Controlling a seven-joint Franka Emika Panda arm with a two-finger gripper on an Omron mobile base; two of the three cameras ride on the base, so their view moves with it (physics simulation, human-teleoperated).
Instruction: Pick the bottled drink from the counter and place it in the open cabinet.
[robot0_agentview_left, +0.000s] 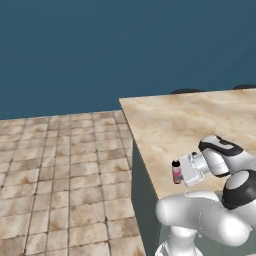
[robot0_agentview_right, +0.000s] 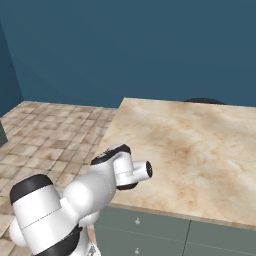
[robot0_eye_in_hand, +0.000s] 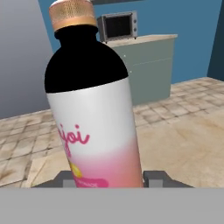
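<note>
1. Bottle (robot0_agentview_left: 176, 172), left base view: stands upright on the counter (robot0_agentview_left: 170, 125), close to the counter's front-left edge. The gripper (robot0_agentview_left: 179, 172) reaches it from the right, with the white hand just right of the bottle. The bottle's dark cap and pink body show left of the hand. Tiled floor (robot0_agentview_left: 60, 170) lies left of the counter, and a blue wall (robot0_agentview_left: 100, 50) rises behind it.

2. Right base view: the arm bends over the counter's (robot0_agentview_right: 200, 145) front-left corner. The wrist's dark-capped back end points across the counter top. Drawer fronts (robot0_agentview_right: 145, 225) line the counter's base.

3. Hand view: the bottle (robot0_eye_in_hand: 94, 113) stands between the two fingertips (robot0_eye_in_hand: 156, 177), which sit against its lower sides; the gripper (robot0_eye_in_hand: 109, 180) is clamped on the bottle. A white label with pink lettering, dark shoulder and copper-toned cap are visible. Far beyond the bottle, a microwave (robot0_eye_in_hand: 117, 25) sits on a second counter (robot0_eye_in_hand: 144, 61).
</note>
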